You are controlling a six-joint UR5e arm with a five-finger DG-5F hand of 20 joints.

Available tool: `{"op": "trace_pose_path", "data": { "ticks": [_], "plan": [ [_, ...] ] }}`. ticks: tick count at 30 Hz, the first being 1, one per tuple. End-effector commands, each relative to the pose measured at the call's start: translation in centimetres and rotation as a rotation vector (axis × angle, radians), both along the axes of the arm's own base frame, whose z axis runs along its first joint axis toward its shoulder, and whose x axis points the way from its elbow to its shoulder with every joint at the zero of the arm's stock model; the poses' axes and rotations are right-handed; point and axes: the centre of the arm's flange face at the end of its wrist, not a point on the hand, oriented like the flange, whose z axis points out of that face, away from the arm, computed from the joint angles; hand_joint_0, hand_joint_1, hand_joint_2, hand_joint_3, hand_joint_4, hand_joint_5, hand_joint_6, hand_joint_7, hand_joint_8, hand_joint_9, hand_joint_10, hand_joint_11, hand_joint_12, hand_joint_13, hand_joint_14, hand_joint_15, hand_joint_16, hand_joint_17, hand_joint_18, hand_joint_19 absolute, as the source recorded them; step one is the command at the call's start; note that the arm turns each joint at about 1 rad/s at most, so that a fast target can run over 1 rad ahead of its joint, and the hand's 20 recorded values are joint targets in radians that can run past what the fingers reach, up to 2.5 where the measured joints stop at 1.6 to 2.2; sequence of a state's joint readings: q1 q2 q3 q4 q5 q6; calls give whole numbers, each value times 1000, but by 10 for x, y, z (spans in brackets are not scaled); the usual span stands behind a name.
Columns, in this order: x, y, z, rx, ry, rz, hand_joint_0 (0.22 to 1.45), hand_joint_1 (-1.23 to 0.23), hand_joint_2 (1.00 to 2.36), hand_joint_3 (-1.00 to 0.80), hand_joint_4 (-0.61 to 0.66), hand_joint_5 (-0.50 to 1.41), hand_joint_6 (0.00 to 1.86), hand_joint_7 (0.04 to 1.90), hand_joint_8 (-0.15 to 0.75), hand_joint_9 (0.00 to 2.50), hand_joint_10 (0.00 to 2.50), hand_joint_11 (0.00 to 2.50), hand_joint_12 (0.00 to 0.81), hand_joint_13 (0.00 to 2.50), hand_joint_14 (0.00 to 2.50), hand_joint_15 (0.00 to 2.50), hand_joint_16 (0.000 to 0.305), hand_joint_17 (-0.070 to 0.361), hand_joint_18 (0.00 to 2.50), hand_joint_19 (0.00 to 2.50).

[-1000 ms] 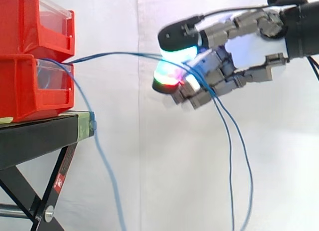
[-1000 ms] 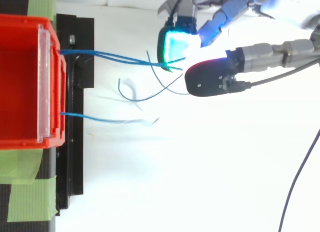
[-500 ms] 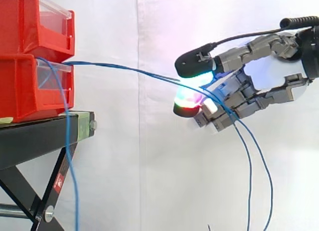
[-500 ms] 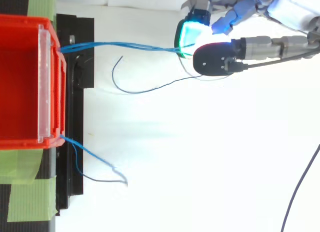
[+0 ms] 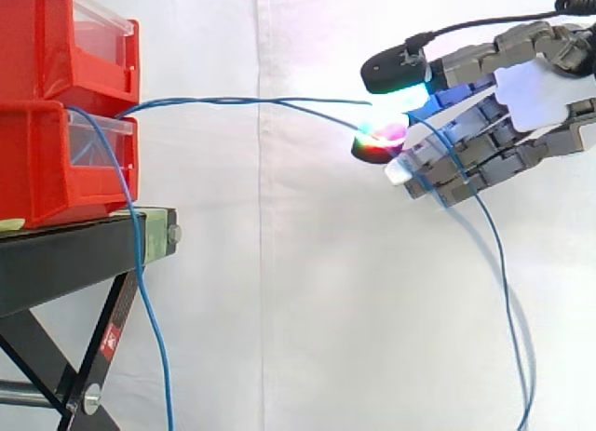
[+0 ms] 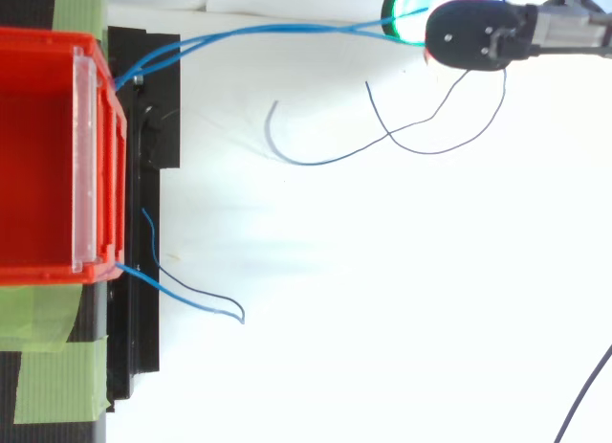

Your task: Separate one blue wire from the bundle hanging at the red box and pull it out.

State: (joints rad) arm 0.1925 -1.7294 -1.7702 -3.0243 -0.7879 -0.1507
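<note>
Two blue wires (image 5: 242,101) run from the lower red bin (image 5: 47,161) across the gap to my hand (image 5: 531,91) at the right, bowed slightly upward. Thumb and curled fingers pinch them together at the glowing pads (image 5: 377,142). Past the pinch the wires hang down to the lower right (image 5: 507,301). From above, the same pair (image 6: 268,32) leaves the bin's far corner and reaches the hand (image 6: 473,36) at the top edge, loose ends trailing below it (image 6: 411,142). A third blue wire (image 5: 149,291) hangs free from the bin beside the stand, seen from above at the near corner (image 6: 177,288).
A second red bin (image 5: 47,40) is stacked on the lower one. Both rest on a black stand (image 5: 65,254) with crossed legs. Green tape (image 6: 48,366) marks the stand's top. A white curtain hangs behind.
My hand has moved right and slightly up, away from the bins, drawing the two pinched wires further out. The third wire still hangs down along the stand.
</note>
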Motion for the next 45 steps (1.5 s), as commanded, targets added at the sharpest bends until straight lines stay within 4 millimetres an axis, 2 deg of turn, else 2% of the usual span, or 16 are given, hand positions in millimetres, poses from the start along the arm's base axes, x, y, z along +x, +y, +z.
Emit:
{"op": "trace_pose_path", "data": {
  "ticks": [1, 6, 14, 28, 29, 30, 31, 35, 38, 39, 41, 45],
  "plan": [
    [0, 4, 1, 0, -3, -5, 575, -762, 1024, 17, 154, -132, 835, 1252, 256, 500, 8, 288, 294, 98, 7, 202, 51, 115, 0, 238],
    [1, 10, 1, 0, -5, 4, 575, -760, 1024, 16, 146, -133, 835, 1246, 256, 488, 6, 179, 288, 79, 5, 157, 52, 117, 0, 175],
    [0, 18, 0, -7, 21, 23, 576, -749, 1024, 17, 156, -135, 837, 1257, 268, 599, 11, 377, 297, 110, 7, 189, 53, 120, 0, 192],
    [-7, 38, -5, -11, 98, 61, 576, -746, 1025, 23, 154, -136, 840, 1243, 273, 649, 12, 461, 308, 144, 8, 208, 54, 122, 0, 213],
    [-9, 39, -9, -11, 106, 65, 576, -746, 1025, 23, 154, -136, 840, 1243, 274, 649, 12, 459, 309, 145, 7, 209, 55, 123, 0, 215],
    [-19, 39, -24, -9, 127, 67, 577, -747, 1024, 21, 154, -136, 840, 1242, 274, 651, 12, 464, 310, 147, 7, 206, 55, 123, 0, 215],
    [-21, 40, -30, -2, 122, 63, 576, -746, 1025, 23, 154, -136, 840, 1242, 274, 651, 12, 464, 310, 147, 8, 212, 55, 123, 0, 215],
    [-27, 46, -58, 56, 1, 34, 576, -746, 1024, 25, 148, -136, 841, 1244, 276, 655, 13, 472, 312, 149, 8, 209, 55, 123, 0, 215],
    [-28, 49, -66, 66, -35, 35, 577, -746, 1024, 18, 152, -136, 842, 1241, 274, 655, 13, 474, 312, 149, 9, 216, 55, 123, 0, 219],
    [-35, 52, -78, 65, -25, 45, 577, -746, 1024, 17, 153, -136, 842, 1241, 275, 655, 13, 473, 312, 149, 8, 216, 55, 123, 0, 219],
    [-37, 54, -79, 65, -24, 49, 577, -746, 1024, 20, 148, -136, 842, 1242, 274, 654, 13, 473, 313, 151, 8, 213, 55, 123, 0, 210],
    [-49, 59, -94, 88, -11, 50, 577, -746, 1024, 21, 148, -136, 842, 1240, 276, 650, 14, 469, 314, 151, 8, 213, 55, 123, 0, 214]
  ]
}}
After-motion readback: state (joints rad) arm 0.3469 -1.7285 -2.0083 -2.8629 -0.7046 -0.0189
